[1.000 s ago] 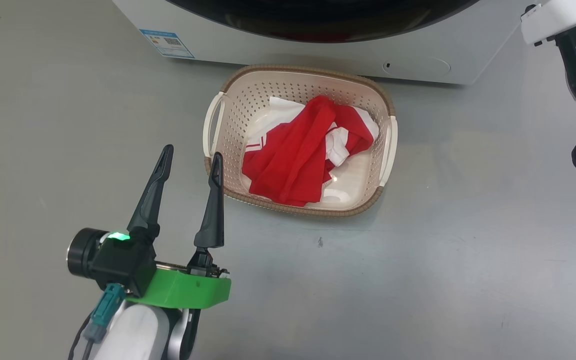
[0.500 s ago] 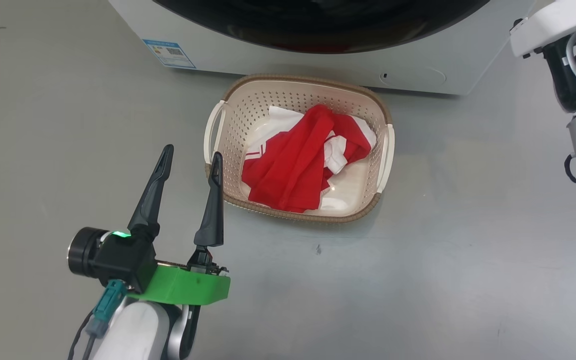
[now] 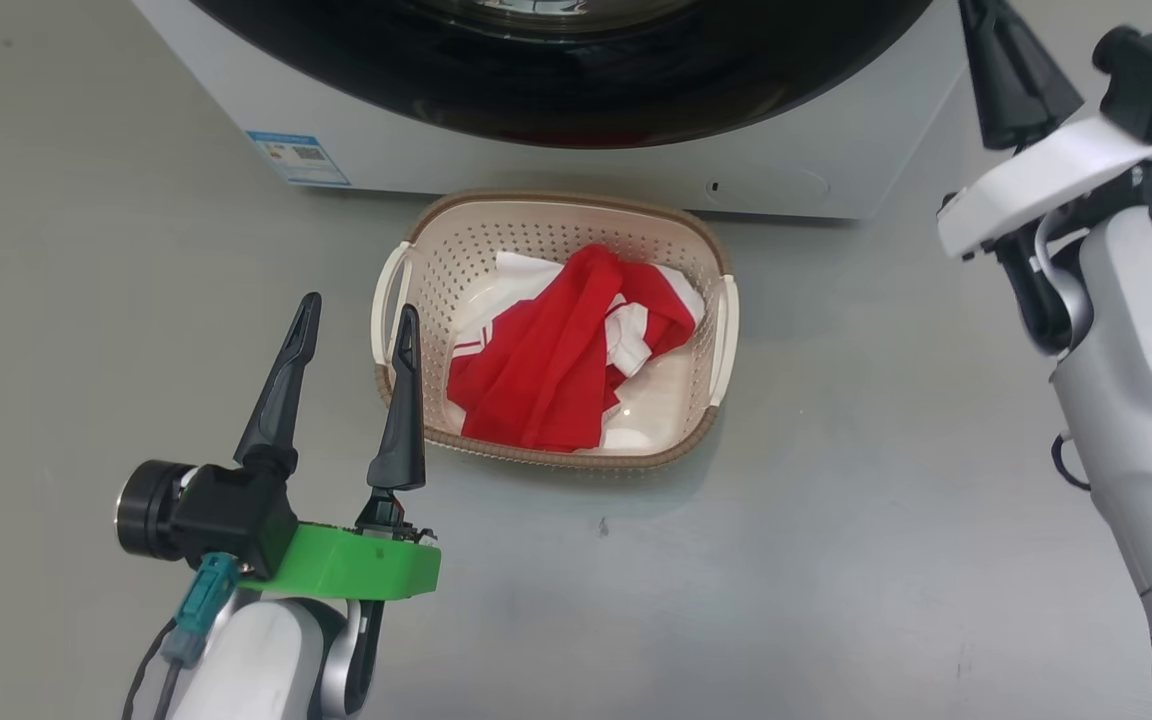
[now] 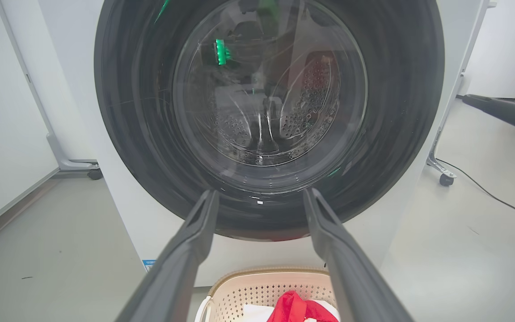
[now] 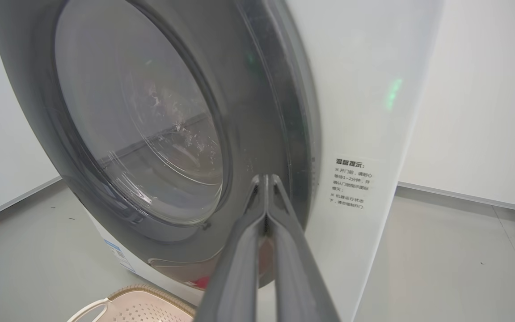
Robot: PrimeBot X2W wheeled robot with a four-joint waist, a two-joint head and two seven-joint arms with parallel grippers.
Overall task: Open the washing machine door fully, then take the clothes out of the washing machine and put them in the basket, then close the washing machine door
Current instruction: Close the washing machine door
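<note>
Cream basket (image 3: 556, 462) holds clothes (image 3: 546, 380), below door (image 3: 556, 80) | left jaws apart | right jaws together

We see a bare test room or laboratory bay, not a home. A big white front-loading washing machine (image 3: 386, 160) stands free on a smooth grey floor (image 3: 836, 500) before plain white walls (image 5: 485, 89). Pale metal legs (image 4: 434, 152) on small black castors (image 4: 446, 180) flank it. A thin black cable (image 4: 485, 192) trails across the floor.

Smooth grey floor (image 3: 836, 520), lightly scuffed, dark speck (image 3: 603, 525) at 6 o'clock. White walls (image 5: 485, 89). Left wrist view: caster (image 4: 446, 180) and black cable (image 4: 490, 193) at 3 o'clock, second caster (image 4: 93, 173) at 9.
</note>
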